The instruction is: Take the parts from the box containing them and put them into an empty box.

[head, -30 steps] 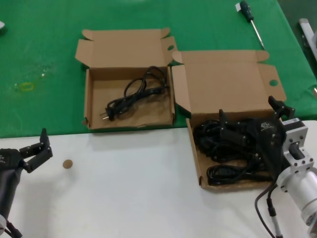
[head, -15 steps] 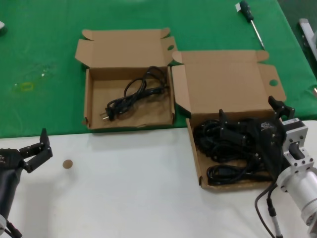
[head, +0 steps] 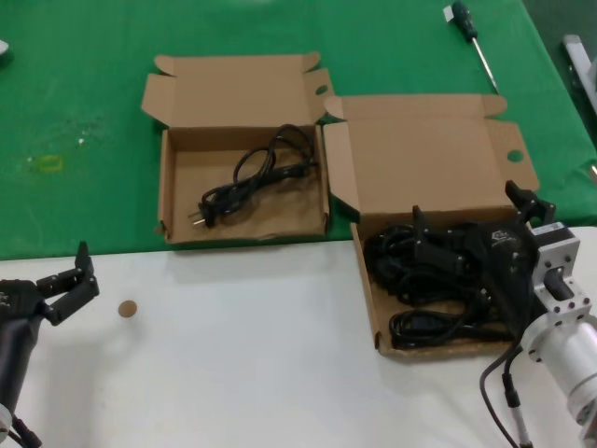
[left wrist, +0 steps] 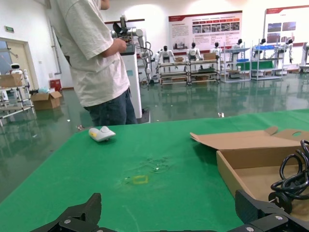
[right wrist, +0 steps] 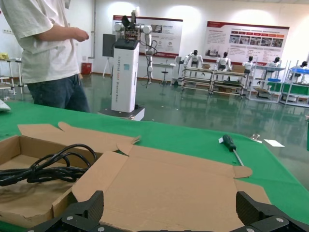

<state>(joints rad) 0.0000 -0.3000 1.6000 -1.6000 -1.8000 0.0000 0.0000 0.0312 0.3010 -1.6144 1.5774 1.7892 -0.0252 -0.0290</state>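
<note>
The larger brown box (head: 366, 280) at the right holds a heap of black cords (head: 410, 271). Its lid (head: 424, 163) lies open behind it and shows in the right wrist view (right wrist: 169, 183). My right gripper (head: 465, 203) is open and empty just above the cords at the box's right side; the right wrist view (right wrist: 170, 208) does not show the cords beneath it. The smaller brown box (head: 166, 187) at the left holds one looped cord (head: 252, 177), which also shows in the left wrist view (left wrist: 292, 179). My left gripper (head: 87, 271) is open and empty over the white table at the near left.
A black-handled screwdriver (head: 471, 33) lies on the green cloth behind the larger box. A small brown disc (head: 127, 308) lies on the white table near my left gripper. A person (left wrist: 96, 63) stands behind the table, beside a white object (left wrist: 101, 134).
</note>
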